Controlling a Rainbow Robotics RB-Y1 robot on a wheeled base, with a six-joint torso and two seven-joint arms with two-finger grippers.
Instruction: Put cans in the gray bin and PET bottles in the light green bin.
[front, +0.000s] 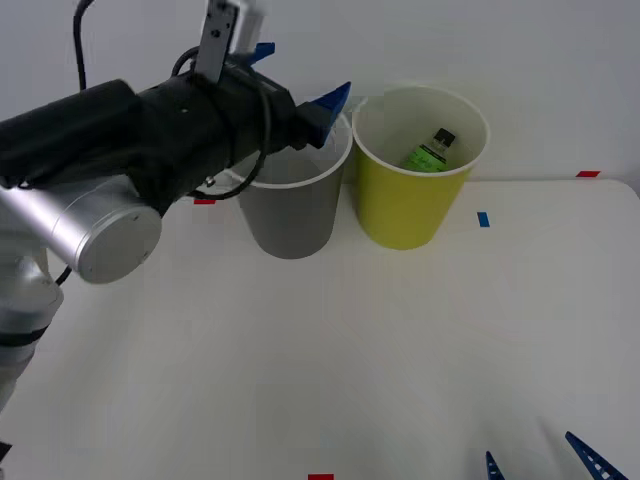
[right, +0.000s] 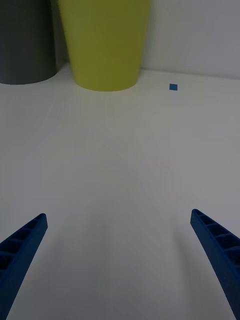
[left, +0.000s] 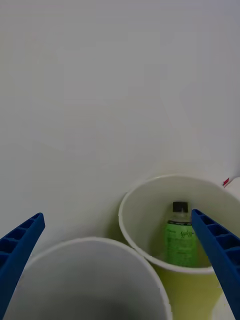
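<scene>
Hovering wide over the gray bin (front: 293, 205), left pincer (front: 300, 85); bottle (front: 431, 152) inside light green bin (front: 412, 195).

Overhead front, two wrist close-ups

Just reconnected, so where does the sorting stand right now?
Done: the small clear plastic bottle with the green label stands inside the round yellow-green plastic bin. In hand: nothing; the left hand hangs open over the round gray plastic bin, the right hand open low over the white table. Left: no cans visible.
</scene>
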